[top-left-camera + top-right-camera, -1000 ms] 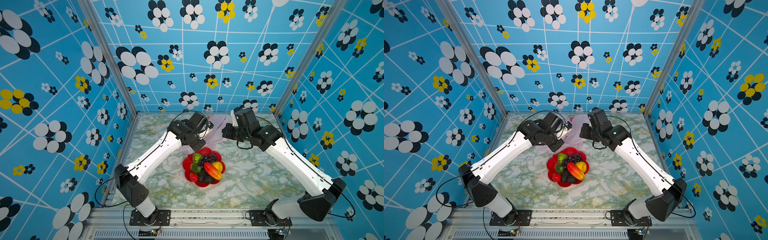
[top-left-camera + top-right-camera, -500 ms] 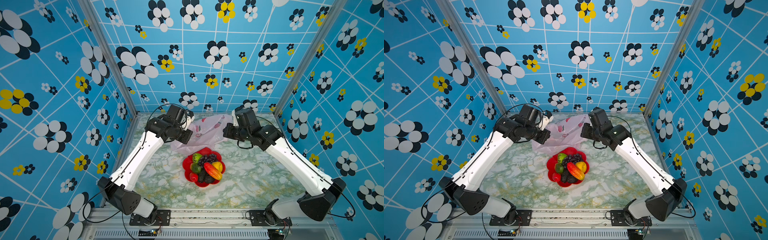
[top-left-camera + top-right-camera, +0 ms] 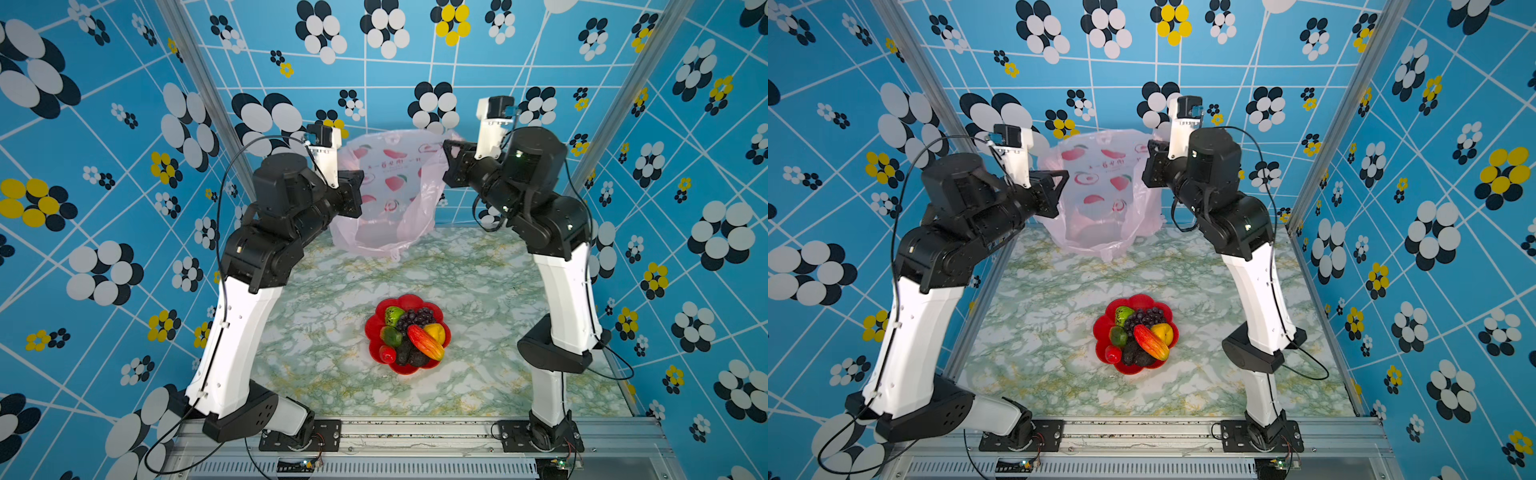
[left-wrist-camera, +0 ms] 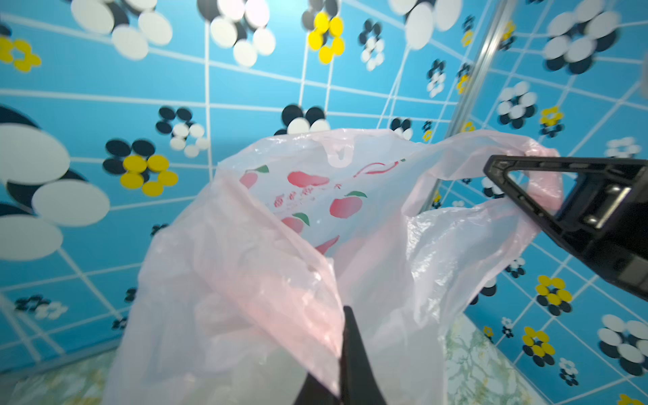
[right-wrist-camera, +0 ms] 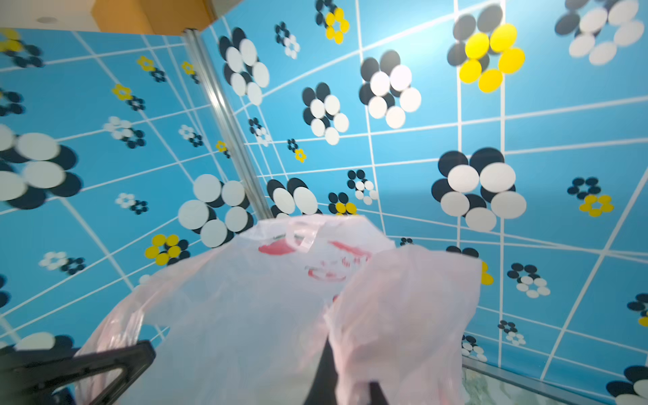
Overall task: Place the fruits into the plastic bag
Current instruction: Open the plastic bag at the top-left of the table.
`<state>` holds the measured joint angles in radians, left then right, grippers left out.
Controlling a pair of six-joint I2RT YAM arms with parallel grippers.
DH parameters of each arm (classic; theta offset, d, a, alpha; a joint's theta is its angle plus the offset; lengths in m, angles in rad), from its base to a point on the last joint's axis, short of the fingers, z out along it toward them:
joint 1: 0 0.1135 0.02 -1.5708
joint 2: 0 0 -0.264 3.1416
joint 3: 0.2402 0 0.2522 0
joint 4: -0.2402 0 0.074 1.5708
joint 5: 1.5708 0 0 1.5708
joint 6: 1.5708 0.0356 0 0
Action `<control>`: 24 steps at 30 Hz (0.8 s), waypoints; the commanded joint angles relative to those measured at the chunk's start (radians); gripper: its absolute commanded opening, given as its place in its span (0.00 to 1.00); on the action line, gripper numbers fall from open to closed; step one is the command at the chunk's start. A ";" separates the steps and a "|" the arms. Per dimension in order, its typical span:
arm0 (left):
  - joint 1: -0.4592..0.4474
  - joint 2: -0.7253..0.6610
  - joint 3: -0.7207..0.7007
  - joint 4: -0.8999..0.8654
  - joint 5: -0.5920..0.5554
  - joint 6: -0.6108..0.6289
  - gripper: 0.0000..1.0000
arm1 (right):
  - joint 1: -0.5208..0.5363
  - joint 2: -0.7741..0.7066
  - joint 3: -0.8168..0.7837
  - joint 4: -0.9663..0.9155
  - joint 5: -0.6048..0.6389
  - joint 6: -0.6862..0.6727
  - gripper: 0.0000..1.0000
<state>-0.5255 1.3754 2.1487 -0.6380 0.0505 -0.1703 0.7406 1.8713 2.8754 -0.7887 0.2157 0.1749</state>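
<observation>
**Left arm** (image 3: 245, 332): base on the near rail. The white link rises steeply, and the black elbow and wrist fold forward toward the back wall. The left gripper (image 3: 356, 194) hangs well above the tabletop (image 3: 324, 340), its jaws closed together on the film at the plastic bag's (image 3: 390, 183) left edge.

**Right arm** (image 3: 565, 299): mirrored pose, with the wrist a little higher. The right gripper (image 3: 448, 163) has its jaws pinched tight on the bag's right handle loop (image 4: 540, 164).

**Plastic bag**: translucent pale pink with red fruit prints. It is stretched between the two grippers at the far side of the table, mouth open toward the near side. Its lower end reaches down to the marble-patterned top; whether it rests there cannot be told. The printed writing is too small to read.

**Plate** (image 3: 411, 297): red, flower-shaped, near the table's middle and well apart from the bag. It shows in both top views only.

**Fruits**, all on the plate:
- mango (image 3: 426, 343), lying on top
- grape bunch (image 3: 415, 319)
- avocados (image 3: 409, 356), partly under the mango
- yellow fruit (image 3: 435, 331)
- kiwis (image 3: 392, 316)
- small red fruit (image 3: 387, 354)

**Wrist views**: only the left wrist view shows the left finger (image 4: 350, 347) with film folded over it. It also shows the right gripper (image 4: 519, 196) with the loop gathered at it. The right wrist view shows the bag's (image 5: 263, 298) open mouth. Its own finger (image 5: 326, 364) is mostly covered by film, and the left gripper (image 5: 105, 364) is cut off at the frame's corner. The walls are blurred in both.
</observation>
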 commanded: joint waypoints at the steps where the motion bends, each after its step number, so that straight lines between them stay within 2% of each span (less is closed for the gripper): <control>1: -0.021 -0.097 -0.164 0.099 -0.064 0.071 0.00 | 0.022 -0.163 -0.353 0.111 0.076 -0.134 0.00; 3: -0.001 -0.181 -0.405 0.115 -0.081 0.050 0.00 | 0.010 -0.313 -0.794 0.237 0.126 -0.095 0.00; 7: 0.102 -0.278 -0.892 0.135 0.038 -0.156 0.00 | -0.021 -0.429 -1.382 0.278 0.096 0.146 0.00; 9: 0.132 -0.299 -1.072 0.147 0.105 -0.250 0.00 | -0.023 -0.447 -1.556 0.303 0.052 0.265 0.00; 11: 0.145 -0.322 -1.144 0.137 0.117 -0.274 0.00 | -0.026 -0.455 -1.611 0.332 0.032 0.319 0.00; 13: 0.177 -0.332 -1.121 0.111 0.118 -0.273 0.00 | -0.035 -0.444 -1.570 0.343 0.035 0.308 0.00; 16: 0.250 -0.289 -0.971 0.085 0.152 -0.269 0.00 | -0.073 -0.360 -1.373 0.314 0.009 0.258 0.00; 21: 0.282 -0.149 -0.572 0.046 0.145 -0.239 0.00 | -0.092 -0.146 -0.816 0.216 -0.029 0.157 0.00; 24: 0.281 -0.098 -0.379 0.029 0.142 -0.231 0.00 | -0.089 -0.019 -0.462 0.135 -0.065 0.130 0.00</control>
<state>-0.2481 1.2488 1.6527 -0.5877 0.1757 -0.4095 0.6460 1.7718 2.2265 -0.5652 0.1932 0.3546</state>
